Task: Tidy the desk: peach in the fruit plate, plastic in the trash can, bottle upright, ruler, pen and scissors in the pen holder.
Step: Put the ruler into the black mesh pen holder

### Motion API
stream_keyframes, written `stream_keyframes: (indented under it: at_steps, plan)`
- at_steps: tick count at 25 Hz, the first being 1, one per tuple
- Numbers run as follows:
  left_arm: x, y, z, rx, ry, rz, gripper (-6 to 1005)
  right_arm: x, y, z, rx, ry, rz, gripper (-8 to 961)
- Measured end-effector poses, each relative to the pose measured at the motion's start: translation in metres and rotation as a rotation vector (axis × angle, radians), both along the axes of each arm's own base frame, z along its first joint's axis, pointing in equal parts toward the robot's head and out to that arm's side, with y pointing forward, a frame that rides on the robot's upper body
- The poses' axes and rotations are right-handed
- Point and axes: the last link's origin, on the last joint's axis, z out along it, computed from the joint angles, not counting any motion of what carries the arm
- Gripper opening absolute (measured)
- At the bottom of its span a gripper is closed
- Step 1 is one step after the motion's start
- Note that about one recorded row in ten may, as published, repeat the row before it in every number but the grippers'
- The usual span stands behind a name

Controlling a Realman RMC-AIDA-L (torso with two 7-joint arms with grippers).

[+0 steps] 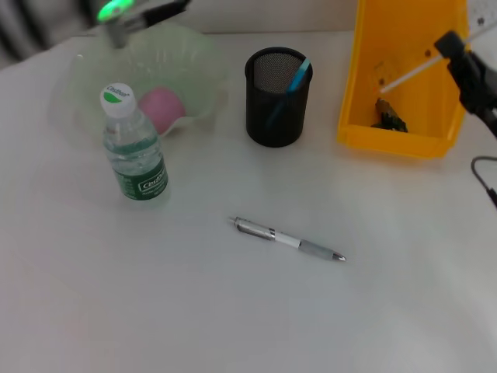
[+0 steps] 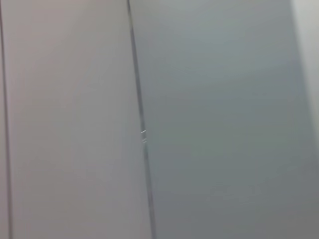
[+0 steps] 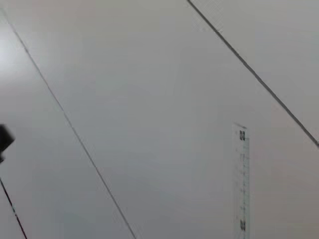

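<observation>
Holding the ruler partway along, the right gripper hangs in the air above the far right side of the desk. It is closed on the ruler, and the thin clear strip sticks out from it toward the robot's left. The right wrist view shows the ruler too, against a plain wall.

Just below the gripper is the yellow trash can, with a dark scrap lying in it. That is probably the plastic, so that job looks done. The ruler should not go in there. It belongs in the black pen holder, which stands to the gripper's left, past the trash can. A blue thing already leans in that holder. The ruler is held up high, likely so it can drop in from the top, end first.

The pen lies flat on the desk, lower and well to the left of the gripper, closer to the robot. It is not yet put away.

Far to the gripper's left, the bottle stands up straight, and the peach sits in the fruit plate.

The left gripper is on the move up above the fruit plate. It is not possible to tell if it is wide or closed.
</observation>
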Motion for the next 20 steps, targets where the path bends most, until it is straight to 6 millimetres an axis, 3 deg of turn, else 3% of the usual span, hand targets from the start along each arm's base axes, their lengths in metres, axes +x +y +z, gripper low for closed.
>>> stream_keyframes:
  at_steps: [4,8,11,17,20]
  plan:
    - [-0.062,-0.015,0.003,-0.09,-0.105,-0.141,793,-0.018,0.03,0.012,0.042,-0.107,0.079,-1]
    - [-0.128,-0.027,-0.027,-0.098,-0.113,-0.154,791,-0.044,0.061,0.003,0.107,-0.283,0.146,0]
    - [-0.16,-0.038,-0.05,-0.103,-0.101,-0.13,789,-0.062,0.081,-0.013,0.115,-0.375,0.145,4]
    - [-0.19,-0.054,-0.077,-0.151,-0.061,-0.078,785,-0.086,0.109,-0.041,0.071,-0.506,0.109,15]
    - [-0.195,-0.056,-0.08,-0.154,-0.053,-0.066,784,-0.093,0.114,-0.052,0.056,-0.553,0.102,21]
